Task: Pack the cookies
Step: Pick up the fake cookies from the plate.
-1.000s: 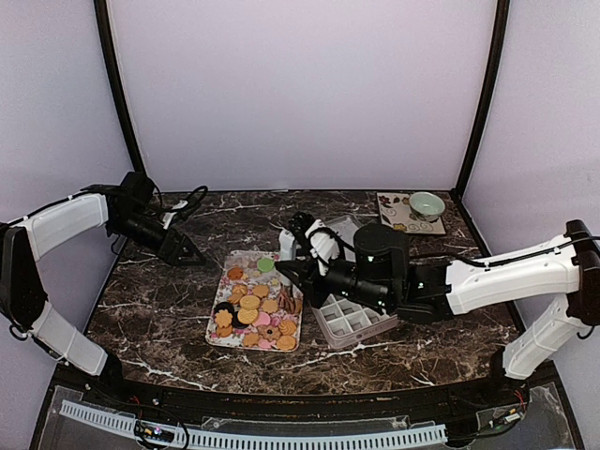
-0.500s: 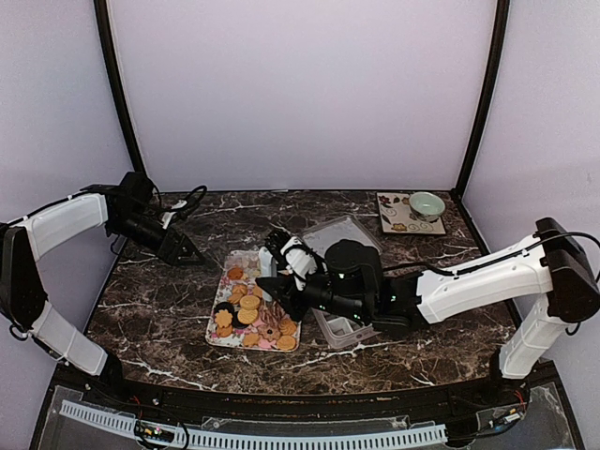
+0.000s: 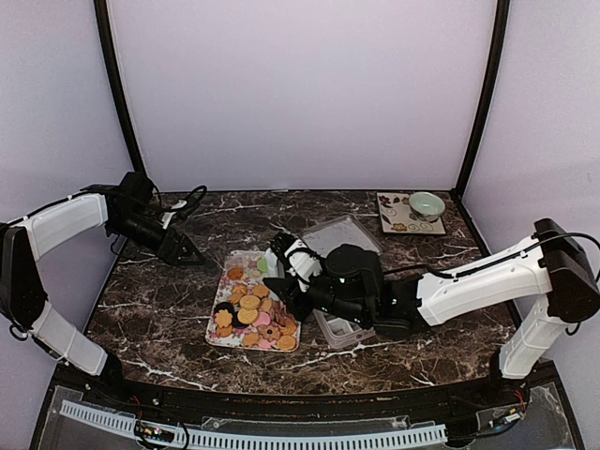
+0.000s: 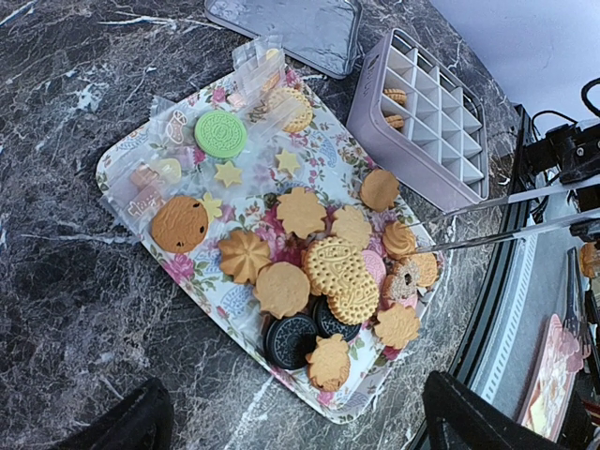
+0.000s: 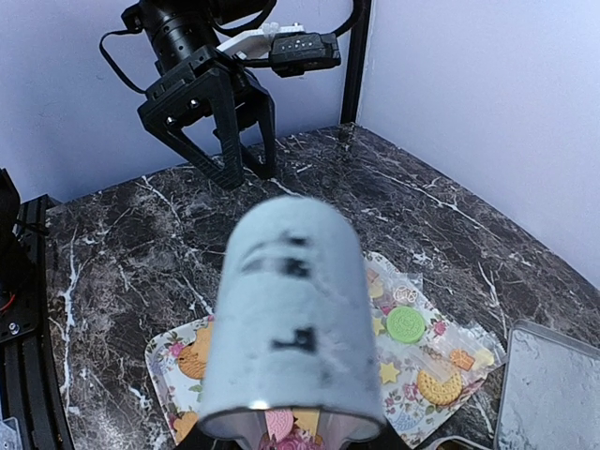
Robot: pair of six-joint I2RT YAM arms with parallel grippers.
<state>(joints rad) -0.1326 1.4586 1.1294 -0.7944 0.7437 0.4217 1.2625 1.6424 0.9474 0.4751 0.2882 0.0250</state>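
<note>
Right hand: Your right hand (image 3: 279,284) is clenched on the tongs (image 4: 487,239). A pale, blurred cylinder (image 5: 291,309) blocks its own wrist view, so check the grasp from the left wrist view.
Tongs: The two blades hang clear of the surface (image 4: 75,281), slightly parted. Their tips are at the near-right end of the tray (image 4: 323,159). You cannot tell whether they touch anything.
Cookies: Most of the cookies (image 4: 330,265) lie heaped on the tray. A few already sit in the compartments of the box (image 4: 422,112) just beside it.
Change: A second ago the right arm stood over the box. It now reaches across the box to the tray.
Meaning: Treat this as the start of the next pick, with most of the packing still ahead.
Left hand: Your left hand (image 3: 183,249) is released, fingers wide, hovering well apart at the far left.
</note>
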